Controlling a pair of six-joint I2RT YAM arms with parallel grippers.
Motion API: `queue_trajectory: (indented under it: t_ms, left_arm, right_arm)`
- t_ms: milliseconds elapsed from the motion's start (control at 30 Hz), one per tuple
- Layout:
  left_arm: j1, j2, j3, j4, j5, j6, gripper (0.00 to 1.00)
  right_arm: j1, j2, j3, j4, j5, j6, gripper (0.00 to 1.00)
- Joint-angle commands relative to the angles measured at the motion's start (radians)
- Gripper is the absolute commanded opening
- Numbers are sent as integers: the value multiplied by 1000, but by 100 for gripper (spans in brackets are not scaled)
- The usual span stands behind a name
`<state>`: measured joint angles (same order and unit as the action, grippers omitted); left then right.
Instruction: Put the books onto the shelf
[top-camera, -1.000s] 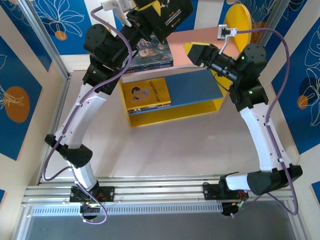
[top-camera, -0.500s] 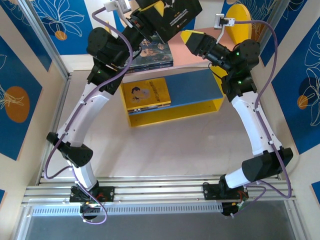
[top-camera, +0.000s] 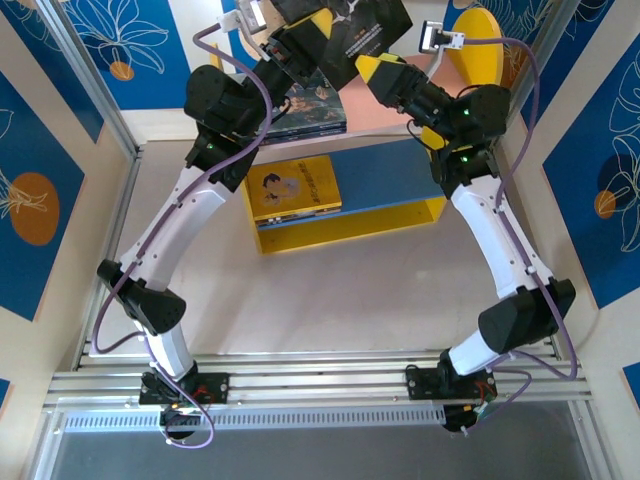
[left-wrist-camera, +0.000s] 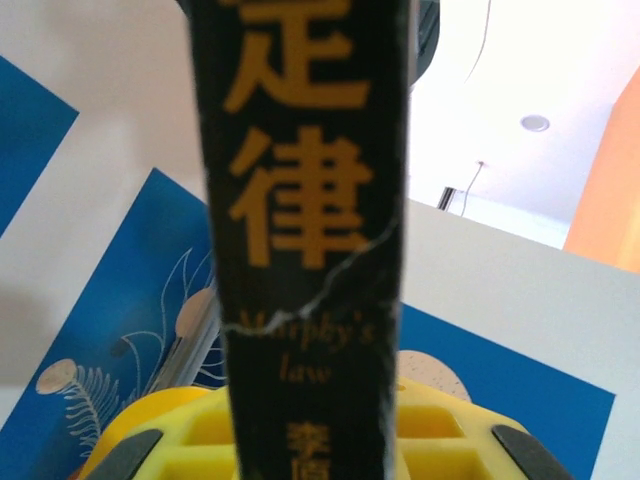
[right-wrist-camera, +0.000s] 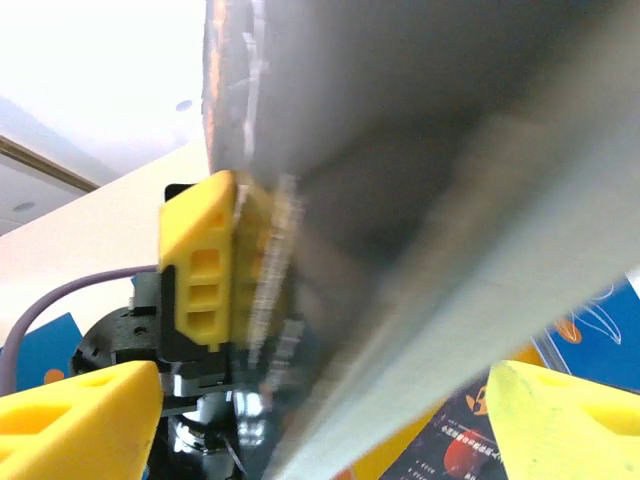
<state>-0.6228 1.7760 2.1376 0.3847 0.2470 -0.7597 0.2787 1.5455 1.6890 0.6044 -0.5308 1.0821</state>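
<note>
My left gripper (top-camera: 308, 32) is shut on a black book (top-camera: 350, 30), held tilted in the air above the shelf's pink upper board (top-camera: 395, 80). In the left wrist view the book's spine (left-wrist-camera: 300, 200) stands upright between the yellow fingers (left-wrist-camera: 440, 435). My right gripper (top-camera: 372, 70) is open at the book's lower right edge. Its yellow fingertips (right-wrist-camera: 80, 420) stand wide either side of the blurred book edge (right-wrist-camera: 420, 300). Two dark portrait books (top-camera: 305, 105) lie on the pink board. A yellow book (top-camera: 295, 188) lies on the blue lower board (top-camera: 395, 175).
The shelf's rounded yellow side (top-camera: 478, 40) stands at the back right, behind the right arm. Blue and white panels wall in the table on the left, right and back. Bare tabletop (top-camera: 340, 300) lies in front of the shelf.
The right arm has swung up and to the left, bringing its gripper to the held black book. The left gripper has moved the book slightly to the right.
</note>
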Motion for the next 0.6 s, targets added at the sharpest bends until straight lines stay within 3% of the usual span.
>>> queue_trajectory:
  t_ms: [0,167,300,567]
  left_arm:
    - [4,-26,1,157,22,-44,0]
    - [4,-16,-2,175,28,-62,0]
    - [5,-16,-6,176,32,-62,0]
    - [4,-10,-8,164,42,-67,0]
  right_arm:
    - [6,26,24,138,31,72,82]
    - [16,41,22,183,41,81,73]
    - [17,44,12,230,43,90,59]
    - [20,44,32,226,25,88,3]
